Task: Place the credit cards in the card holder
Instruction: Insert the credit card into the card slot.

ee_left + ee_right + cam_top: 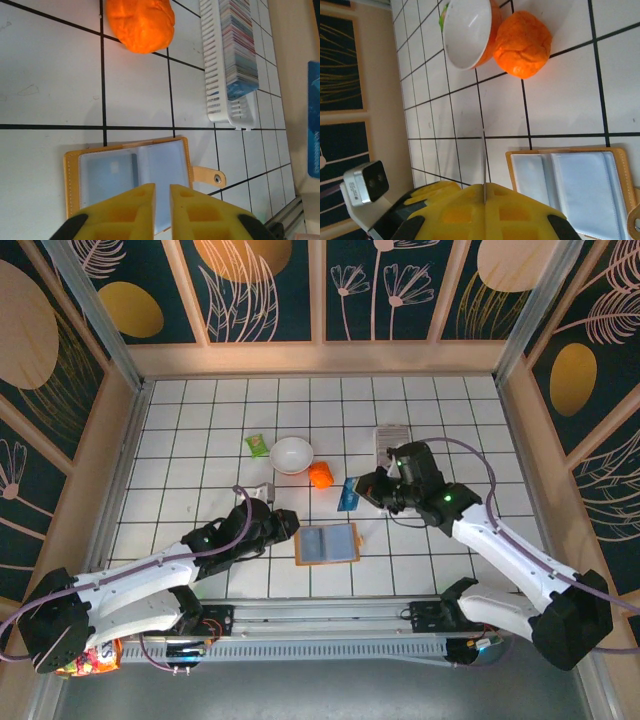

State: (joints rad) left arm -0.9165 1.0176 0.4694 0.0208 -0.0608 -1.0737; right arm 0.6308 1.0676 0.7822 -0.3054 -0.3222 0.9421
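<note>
Overhead, the white-tiled counter [200,420] carries an open tan wallet [327,544] near the arms. Beyond it are a round white bowl [292,454], an orange lump [320,476] and a green packet [258,444]. The right hand [368,488] grips a blue credit card [348,496] above the tiles, between the wallet and the card basket [388,436], which its arm partly hides. The left hand [288,523] hovers just left of the wallet.

From the left wrist, the basket shows plainly: slotted white plastic, packed with upright cards. The yellow fingers [130,210] stand a narrow slit apart, holding nothing, over the wallet's clear sleeves.

From the right wrist, the card appears edge-on, a thin line pinched between closed yellow fingers, with the bowl's glossy inside and the lump's crumpled surface beyond.
</note>
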